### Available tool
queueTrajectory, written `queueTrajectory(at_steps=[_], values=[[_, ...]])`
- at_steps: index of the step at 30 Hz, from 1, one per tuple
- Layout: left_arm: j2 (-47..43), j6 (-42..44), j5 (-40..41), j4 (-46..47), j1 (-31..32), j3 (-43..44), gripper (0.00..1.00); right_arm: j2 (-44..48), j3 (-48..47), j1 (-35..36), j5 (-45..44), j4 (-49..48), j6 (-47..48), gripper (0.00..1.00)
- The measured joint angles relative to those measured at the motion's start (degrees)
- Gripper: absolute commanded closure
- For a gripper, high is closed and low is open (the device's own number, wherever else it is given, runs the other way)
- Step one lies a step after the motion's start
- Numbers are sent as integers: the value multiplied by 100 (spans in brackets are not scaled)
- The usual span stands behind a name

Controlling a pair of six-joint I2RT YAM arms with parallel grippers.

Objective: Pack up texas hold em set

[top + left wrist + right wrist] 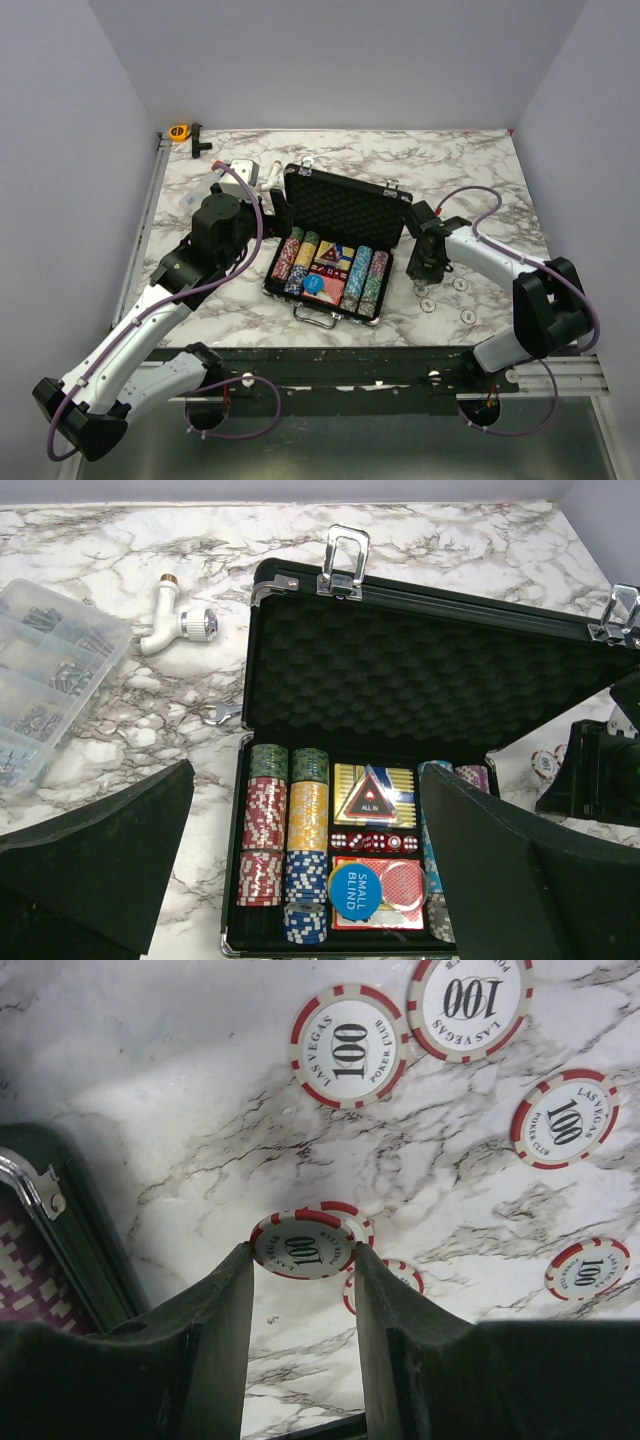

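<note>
The black silver-trimmed briefcase [345, 190] [420, 680] lies open at mid-table, its foam tray holding rows of multicoloured poker chips [265, 820], a red card deck [400, 892] and a blue disc [361, 891]. My left gripper [307, 770] [255, 245] hangs open over the case's left front. To the right of the case, my right gripper [303, 1260] [425, 275] is shut on a red-and-white 100 chip [303, 1247], pinched by its edges at the fingertips. Several more loose chips [349, 1044] [460, 284] lie flat on the marble beyond it. One chip [395, 1275] lies partly under the held one.
A clear plastic compartment box [50, 670] and a white pipe fitting [178, 627] sit left of the case. An orange tape measure [179, 131] is at the far left corner. The case's corner [60, 1230] is close to the right gripper's left finger.
</note>
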State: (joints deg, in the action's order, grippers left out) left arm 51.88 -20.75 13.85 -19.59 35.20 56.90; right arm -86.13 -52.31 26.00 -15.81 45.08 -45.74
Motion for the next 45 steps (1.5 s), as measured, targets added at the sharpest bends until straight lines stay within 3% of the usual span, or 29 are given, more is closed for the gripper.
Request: queueTrajectory(at_steps=[16, 26, 29, 32, 37, 45], values=[[9, 0, -20, -9, 0, 42, 5, -17, 291, -118, 177, -33, 83, 58], [11, 0, -42, -17, 0, 52, 5, -144, 295, -138, 271, -138, 122, 25], [28, 0, -42, -20, 0, 52, 5, -94, 295, -140, 289, -7, 74, 25], [57, 0, -44, -20, 0, 52, 5, 61, 302, -188, 315, 146, 11, 33], [79, 2, -44, -22, 0, 52, 5, 273, 426, -323, 466, 264, -92, 32], [76, 4, -57, -22, 0, 52, 5, 339, 938, -511, 1099, 151, -70, 23]])
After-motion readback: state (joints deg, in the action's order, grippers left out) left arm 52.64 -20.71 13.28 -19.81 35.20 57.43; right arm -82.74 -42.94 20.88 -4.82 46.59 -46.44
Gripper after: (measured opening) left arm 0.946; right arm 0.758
